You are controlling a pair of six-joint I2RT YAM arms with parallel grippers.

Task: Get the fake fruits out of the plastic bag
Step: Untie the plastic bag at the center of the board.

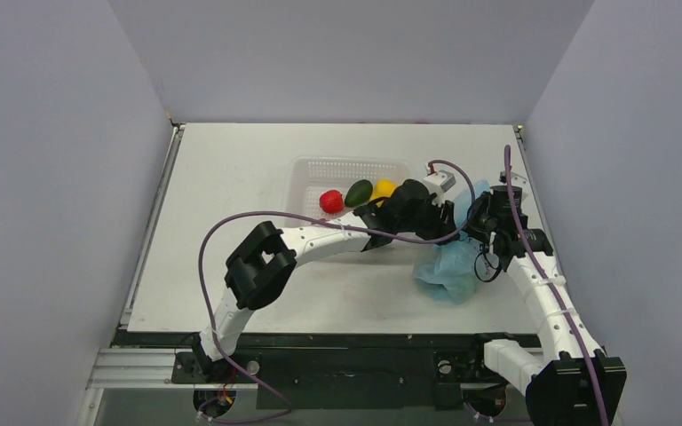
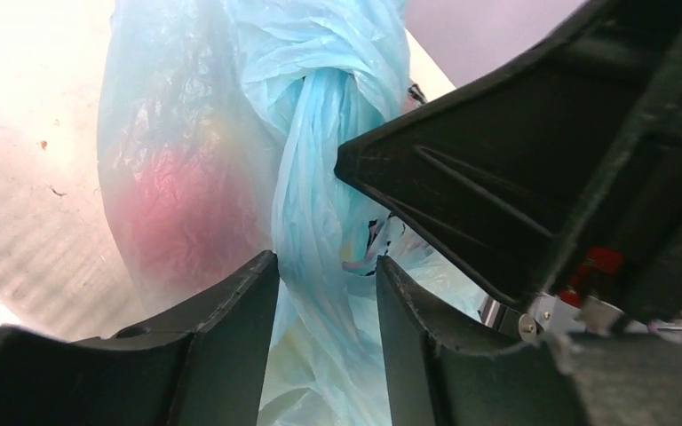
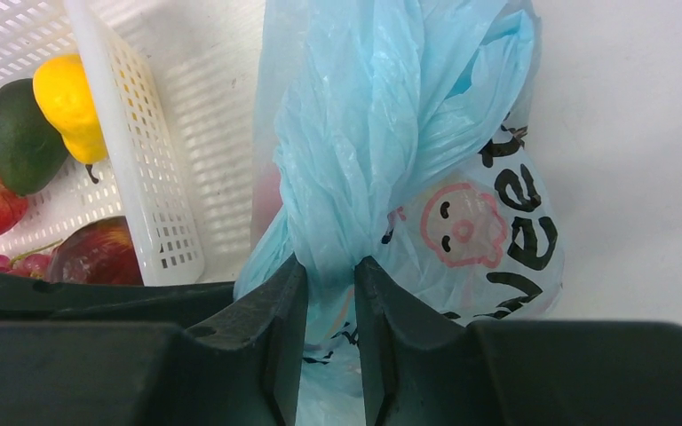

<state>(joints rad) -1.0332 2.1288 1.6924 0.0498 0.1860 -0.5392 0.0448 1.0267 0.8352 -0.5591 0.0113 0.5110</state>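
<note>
Right gripper (image 3: 329,266) pinches and left gripper (image 2: 324,266) is closing on a twisted handle of the light blue plastic bag (image 3: 382,115), jaws narrow on the film, probably to pull its mouth apart, with the fake fruits (image 2: 173,222) just a red blur inside, and the bag resting beside the white perforated basket (image 3: 155,177).

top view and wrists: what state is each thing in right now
plastic bag: top twisted, held by right gripper
left gripper: closing on plastic bag
right gripper: shut on plastic bag
fake fruits: reddish shape inside plastic bag
white basket: upright, fruit inside
</note>
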